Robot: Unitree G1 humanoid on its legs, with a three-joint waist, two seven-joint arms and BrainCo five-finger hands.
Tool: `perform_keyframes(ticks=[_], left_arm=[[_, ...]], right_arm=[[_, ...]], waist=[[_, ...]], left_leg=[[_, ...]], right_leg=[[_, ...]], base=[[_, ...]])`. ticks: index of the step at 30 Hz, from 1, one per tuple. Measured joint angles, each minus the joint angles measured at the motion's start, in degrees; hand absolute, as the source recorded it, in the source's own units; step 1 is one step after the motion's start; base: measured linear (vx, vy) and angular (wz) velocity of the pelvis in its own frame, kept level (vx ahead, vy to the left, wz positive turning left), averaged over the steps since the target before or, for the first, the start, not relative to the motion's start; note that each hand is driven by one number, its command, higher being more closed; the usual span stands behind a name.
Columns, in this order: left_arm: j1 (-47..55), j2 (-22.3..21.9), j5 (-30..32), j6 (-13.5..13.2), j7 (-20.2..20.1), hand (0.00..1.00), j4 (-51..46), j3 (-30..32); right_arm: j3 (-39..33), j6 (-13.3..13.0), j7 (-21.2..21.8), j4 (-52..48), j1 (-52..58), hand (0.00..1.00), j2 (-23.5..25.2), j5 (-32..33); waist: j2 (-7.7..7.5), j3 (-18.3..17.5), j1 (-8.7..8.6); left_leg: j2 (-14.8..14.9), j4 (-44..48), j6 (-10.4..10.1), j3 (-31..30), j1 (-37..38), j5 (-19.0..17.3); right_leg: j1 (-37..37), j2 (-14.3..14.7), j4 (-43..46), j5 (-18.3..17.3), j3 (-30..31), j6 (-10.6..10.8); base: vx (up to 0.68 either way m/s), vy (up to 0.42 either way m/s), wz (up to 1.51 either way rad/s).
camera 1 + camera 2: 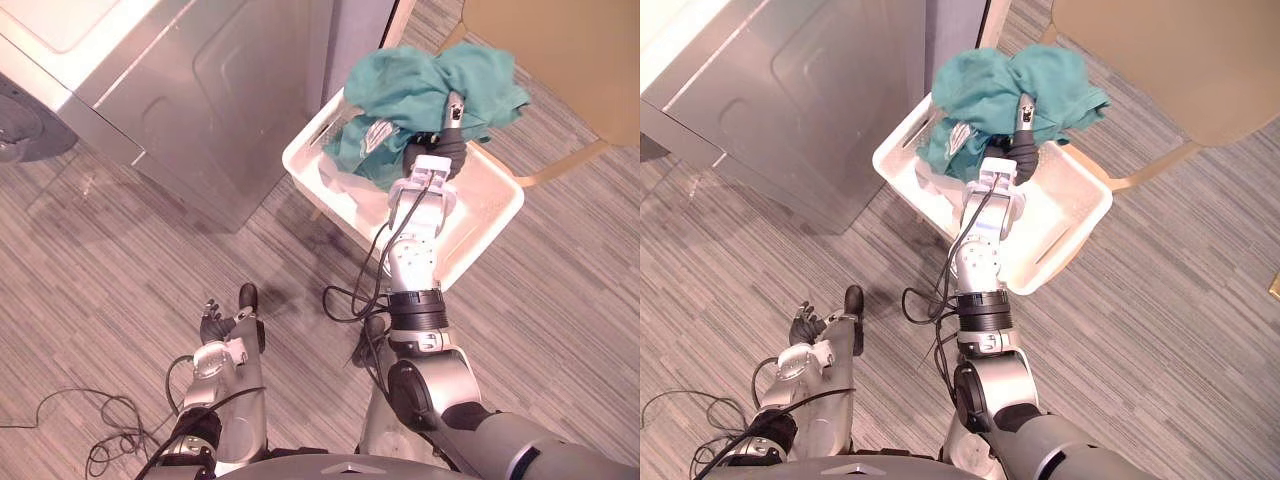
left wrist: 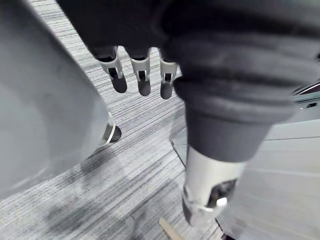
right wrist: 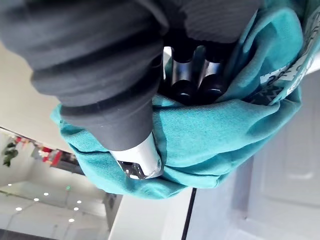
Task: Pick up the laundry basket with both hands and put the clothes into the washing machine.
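Teal clothes [image 1: 425, 85] hang in a loose bunch above the far end of a white plastic laundry basket [image 1: 487, 200]. The right robot hand [image 1: 440, 150] reaches into them from the near side. Its fingers [image 3: 200, 85] curl into the folds and its thumb [image 3: 142, 162] presses the cloth from the other side, so it is closed on the fabric. The bundle rises above the basket rim around the fingertips. A grey washing machine [image 1: 200, 90] stands to the left of this robot hand, just beside the basket. The left robot hand [image 1: 213, 322] hangs low over the striped floor [image 1: 100, 280], well apart from the basket, with its fingers relaxed and holding nothing.

The cloth looks light, soft and floppy. It will likely drape and trail, and a loose end could snag on the rim, so a grip deep in the bunched middle seems safest. The basket looks stiff and light, with slots near its rim. It is probably best taken there, one robot hand on each side.
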Motion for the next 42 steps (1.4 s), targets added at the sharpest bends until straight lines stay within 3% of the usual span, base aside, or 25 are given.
perform_keyframes(ticks=[4, 9, 11, 13, 15, 21, 23, 27, 32, 38, 42], left_arm=[[2.21, -1.04, -0.03, 0.41, -0.92, 0.00, 1.24, 0.23], [7.38, -1.71, -1.85, 0.95, -1.50, 0.00, 5.57, 7.29], [9.53, -1.48, -2.53, 1.62, -1.72, 0.00, 4.59, 12.96], [11.02, -1.38, -6.72, 1.30, 0.58, 0.00, 0.48, 16.77], [11.56, -0.72, -10.37, 0.80, 2.82, 0.00, -9.90, 21.62], [8.46, 6.53, -9.51, -4.82, 9.10, 0.00, -38.30, 25.53], [6.43, 9.33, -6.93, -5.18, 10.37, 0.00, -43.30, 25.28], [1.05, 15.30, 0.70, -5.22, 11.65, 0.00, -51.10, 21.29], [-10.03, 20.88, 3.45, -5.76, 10.23, 0.00, -52.31, 6.43], [-20.34, 20.45, -0.17, -5.86, 2.50, 0.00, -43.55, -11.70], [-25.53, 16.35, -0.71, -3.29, 0.10, 0.00, -31.58, -19.98]], right_arm=[[1.46, -0.29, -0.12, -5.72, 3.22, 1.00, -0.08, -1.06], [1.50, -0.08, -0.11, -10.46, 11.97, 1.00, -0.62, -3.76], [0.69, 0.25, -0.05, -12.28, 16.26, 1.00, -0.71, -5.86], [-1.42, 0.21, -0.05, -14.21, 19.69, 1.00, -0.71, -7.82], [-4.14, 0.04, -0.04, -15.43, 22.09, 1.00, -0.78, -8.20], [-4.55, 0.51, -0.07, -15.45, 23.77, 1.00, -2.13, -10.37], [-4.15, 1.39, -0.06, -15.44, 23.55, 1.00, -3.25, -10.54], [-2.33, 2.86, -0.02, -15.44, 21.79, 1.00, -6.08, -12.48], [2.63, 4.38, 0.46, -15.56, 18.62, 1.00, -8.12, -12.63], [8.21, 6.63, 1.81, -20.33, 18.65, 1.00, -9.05, -12.60], [10.71, 7.94, 1.86, -20.32, 18.68, 1.00, -9.49, -12.59]], waist=[[0.87, -0.89, -0.13], [2.54, -9.11, -0.02], [2.86, -13.19, 0.35], [3.12, -16.00, 0.97], [2.94, -18.78, 1.60], [2.86, -22.97, 1.49], [2.76, -23.97, 1.40], [2.48, -24.30, 0.74], [2.22, -24.43, -1.88], [2.20, -24.42, -5.92], [2.20, -24.42, -7.34]], left_leg=[[-1.70, -3.19, 0.07, 0.00, 6.79, 0.02], [-4.11, -10.12, 0.42, -1.28, 14.17, 1.12], [-4.44, -14.74, 0.28, -1.89, 17.67, 2.62], [-4.43, -18.45, 0.05, -3.12, 20.54, 3.89], [-4.09, -21.19, -0.18, -3.71, 23.63, 4.47], [-3.45, -23.97, -0.08, -1.39, 29.16, 4.41], [-3.22, -24.85, 0.04, 0.10, 30.38, 4.34], [-2.99, -25.62, 0.28, 3.15, 32.27, 4.23], [-2.99, -26.72, 0.74, 7.37, 34.47, 4.25], [-3.10, -27.71, 0.91, 9.74, 35.46, 4.55], [-3.08, -28.19, 0.95, 11.28, 36.19, 4.63]], right_leg=[[7.27, -1.73, -2.17, -0.69, -1.66, 1.18], [15.96, -3.73, -6.29, -1.77, -6.06, 2.76], [19.85, -3.67, -9.21, -1.61, -8.37, 3.14], [23.33, -3.19, -11.86, -1.38, -10.76, 3.59], [27.02, -2.45, -14.43, -1.16, -12.43, 3.98], [32.23, 0.31, -21.99, 2.20, -10.61, 4.69], [32.59, 1.13, -24.59, 3.94, -8.82, 4.74], [33.24, 2.38, -29.49, 7.78, -5.15, 4.64], [33.17, 3.32, -34.70, 12.14, 0.08, 4.22], [32.29, 3.77, -36.76, 14.15, 3.09, 3.76], [31.42, 4.01, -36.83, 15.07, 4.96, 4.26]], base=[[0.12, -0.006, 0.16], [0.16, -0.022, 0.31], [0.19, -0.054, 0.29], [0.15, -0.069, 0.30], [0.12, -0.061, 0.17], [0.07, -0.009, -0.22], [0.01, 0.042, -0.47], [-0.03, 0.050, -0.55], [-0.09, 0.047, -0.49], [-0.08, 0.012, -0.27], [-0.03, 0.003, -0.19]])
